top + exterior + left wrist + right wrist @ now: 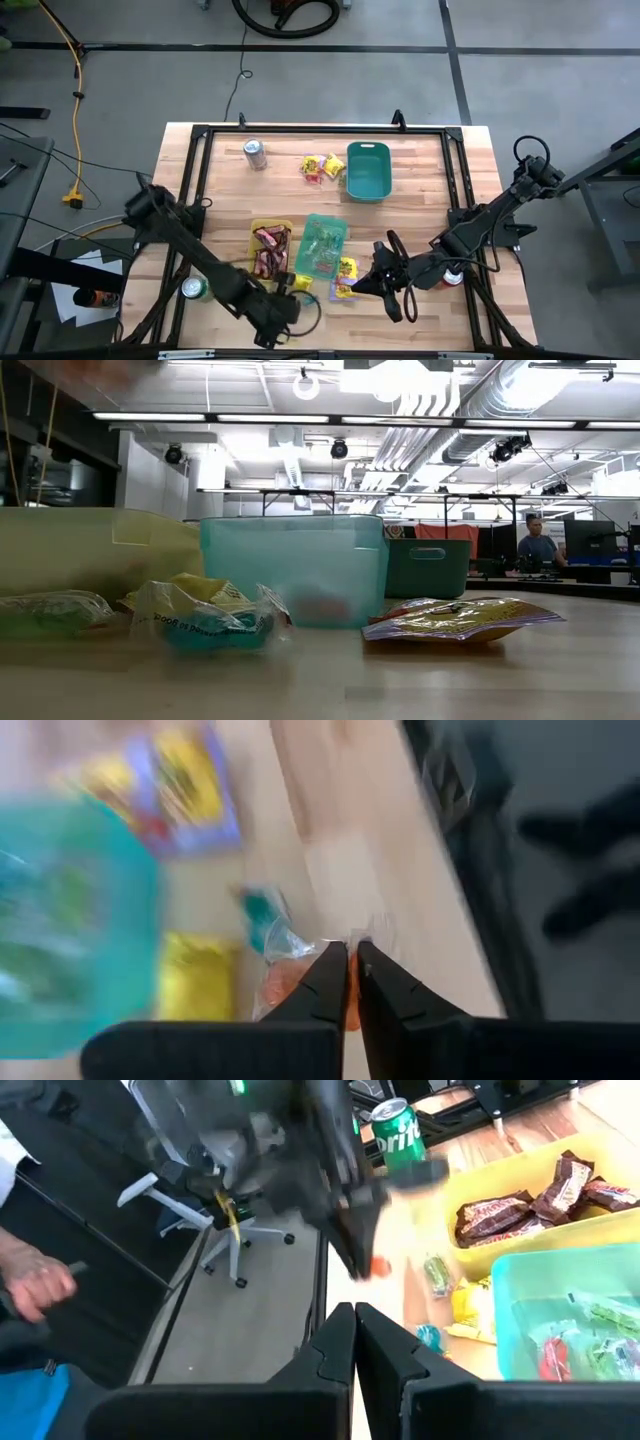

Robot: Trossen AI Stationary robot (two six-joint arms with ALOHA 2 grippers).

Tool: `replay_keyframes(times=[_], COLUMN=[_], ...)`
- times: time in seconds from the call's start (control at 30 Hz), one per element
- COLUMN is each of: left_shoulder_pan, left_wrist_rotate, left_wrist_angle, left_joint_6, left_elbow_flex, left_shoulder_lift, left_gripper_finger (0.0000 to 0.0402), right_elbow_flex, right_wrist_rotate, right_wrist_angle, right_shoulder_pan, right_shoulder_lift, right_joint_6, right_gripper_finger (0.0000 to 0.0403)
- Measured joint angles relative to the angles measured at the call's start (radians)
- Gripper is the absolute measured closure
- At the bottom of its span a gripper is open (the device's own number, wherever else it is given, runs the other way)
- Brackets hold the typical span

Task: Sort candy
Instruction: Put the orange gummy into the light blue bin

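mostly blurred, left end effector (349, 982) pinching an orange candy (285, 982) (wrapper half hidden), right end effector (353, 1342) closed, empty

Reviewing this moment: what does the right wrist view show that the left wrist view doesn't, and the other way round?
Only the right wrist view: the green can, the yellow tray of red-brown bars, and the right hand, shut and empty. Only the left wrist view: the purple-edged yellow packet. Both: the teal tray, and the left hand shut on a small orange sweet.
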Motion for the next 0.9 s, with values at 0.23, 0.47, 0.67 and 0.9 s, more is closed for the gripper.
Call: replay_keyframes(times=[0.23, 0.47, 0.67, 0.9], left_shoulder_pan=[0.022, 0.089, 0.187, 0.33], left_wrist_rotate=[-0.314, -0.377, -0.22, -0.15], left_wrist_angle=[-0.009, 0.107, 0.646, 0.726], left_joint_6=[0.008, 0.001, -0.008, -0.01], left_elbow_flex=[0.0, -0.155, -0.449, -0.517], left_shoulder_lift=[-0.204, -0.315, -0.35, -0.343], left_gripper_finger=[0.0401, 0.0401, 0.0401, 0.04], right_elbow_flex=[0.0, 0.0, 0.0, 0.0], right_wrist_rotate=[0.093, 0.099, 0.1, 0.144], right_wrist_angle=[0.01, 0.011, 0.011, 0.023], right_shoulder_pan=[0.001, 0.003, 0.007, 0.005], right_shoulder_lift=[0.0, 0.0, 0.0, 0.0], right_joint_6=[-0.027, -0.03, -0.027, -0.026], right_gripper_finger=[0.0396, 0.0396, 0.0396, 0.0396])
